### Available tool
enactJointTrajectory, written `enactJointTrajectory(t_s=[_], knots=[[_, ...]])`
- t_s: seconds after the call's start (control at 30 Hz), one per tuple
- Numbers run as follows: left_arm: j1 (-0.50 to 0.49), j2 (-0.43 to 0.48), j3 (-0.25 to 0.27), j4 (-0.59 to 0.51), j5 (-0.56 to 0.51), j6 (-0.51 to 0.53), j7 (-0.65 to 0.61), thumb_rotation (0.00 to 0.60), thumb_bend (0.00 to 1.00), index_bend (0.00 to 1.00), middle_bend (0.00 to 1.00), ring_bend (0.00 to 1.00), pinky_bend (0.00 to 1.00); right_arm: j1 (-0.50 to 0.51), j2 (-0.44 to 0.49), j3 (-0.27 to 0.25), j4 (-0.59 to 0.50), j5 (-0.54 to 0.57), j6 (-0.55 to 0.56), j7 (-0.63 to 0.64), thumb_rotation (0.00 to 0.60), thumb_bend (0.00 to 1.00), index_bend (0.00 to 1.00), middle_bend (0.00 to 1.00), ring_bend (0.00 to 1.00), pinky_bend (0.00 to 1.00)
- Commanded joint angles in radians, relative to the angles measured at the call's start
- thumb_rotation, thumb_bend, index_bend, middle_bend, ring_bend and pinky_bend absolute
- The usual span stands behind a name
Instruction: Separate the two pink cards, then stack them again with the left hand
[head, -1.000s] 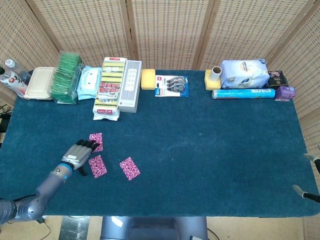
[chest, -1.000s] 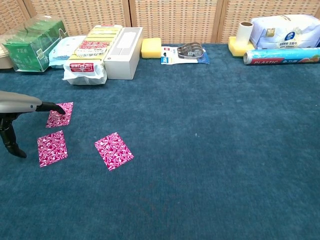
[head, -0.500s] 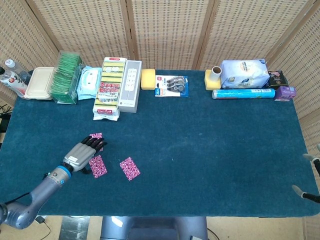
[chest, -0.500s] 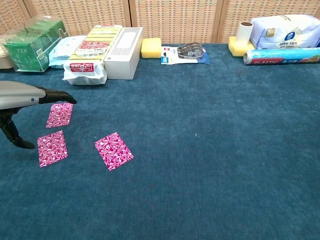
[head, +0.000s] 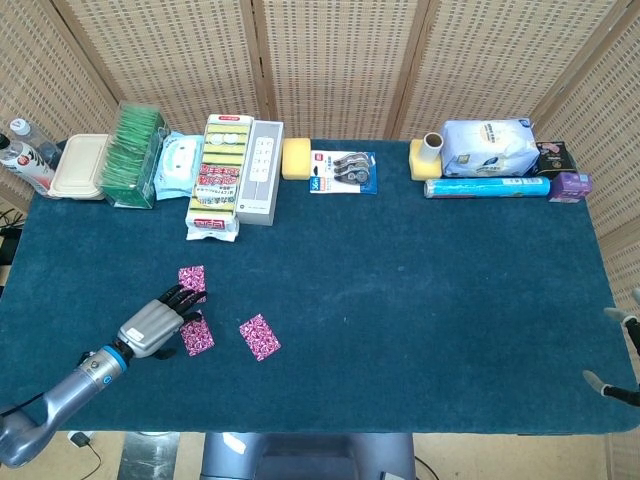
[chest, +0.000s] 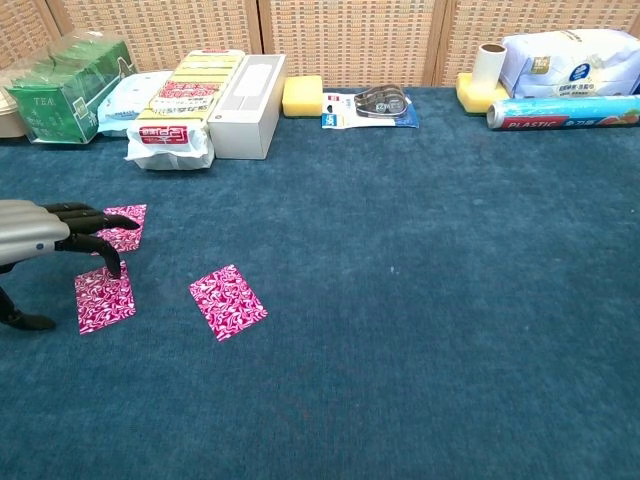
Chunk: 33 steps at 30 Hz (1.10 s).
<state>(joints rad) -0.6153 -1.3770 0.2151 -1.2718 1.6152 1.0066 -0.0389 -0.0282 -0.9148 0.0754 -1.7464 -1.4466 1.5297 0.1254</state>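
Left hand: near front-left corner of the dark teal felt worktop; palm down, dark fingers slightly apart, curled downward. Tips over far edge of the nearest card; contact w/ card: cannot tell. Nothing pinched.
Card 1, pink patterned card: closest to front edge, flat, partly under the left hand's fingertips.
Card 2, second pink patterned card: just behind card 1, flat; near corner hidden by the fingers in chest view.
Card 3, third pink patterned card: right of card 1, flat, apart from both, turned at an angle.
Back-left edge: white-capped bottles, beige lidded box, green tea-bag pack, pale blue wipes pack, yellow-red sponge pack, white long box.
Back-middle edge: yellow sponge, blue blister pack.
Back-right edge: second yellow sponge w/ white roll, white-blue bag, blue plastic-wrap tube, dark small box, purple small box.
Right hand: only a few finger parts at front-right edge, off the worktop; fingers' state: cannot tell.
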Motion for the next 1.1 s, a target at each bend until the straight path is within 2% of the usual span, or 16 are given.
enactJointTrajectory(t_s=[0.03,0.4,0.6,0.73,1.1], knots=[[0.004,-0.008,0.0,0.008,0.012,0.003,0.007,0.6,0.21,0.27,0.0,0.0,0.0,0.0,0.0,0.0,0.0,0.0,0.001,0.001,0.6,0.0,0.2,0.02,0.0,0.0],[0.01,-0.014,-0.028,0.013,0.044,0.038,0.022,0.6,0.21,0.27,0.0,0.0,0.0,0.0,0.003,0.002,-0.002,0.004,0.0,0.005,0.6,0.0,0.2,0.02,0.0,0.0],[0.005,-0.039,-0.017,0.063,0.126,0.077,0.095,0.6,0.21,0.27,0.0,0.0,0.0,-0.003,0.002,0.002,0.005,0.003,0.005,0.01,0.6,0.0,0.2,0.02,0.0,0.0],[0.002,-0.046,-0.01,0.102,0.171,0.114,0.084,0.6,0.2,0.27,0.0,0.0,0.0,-0.001,0.001,0.003,0.003,0.005,0.001,0.006,0.6,0.0,0.2,0.02,0.0,0.0],[-0.011,-0.048,-0.009,0.119,0.193,0.103,0.104,0.6,0.21,0.27,0.0,0.0,0.0,-0.002,0.002,0.003,0.003,0.006,0.003,0.007,0.6,0.0,0.2,0.02,0.0,0.0]])
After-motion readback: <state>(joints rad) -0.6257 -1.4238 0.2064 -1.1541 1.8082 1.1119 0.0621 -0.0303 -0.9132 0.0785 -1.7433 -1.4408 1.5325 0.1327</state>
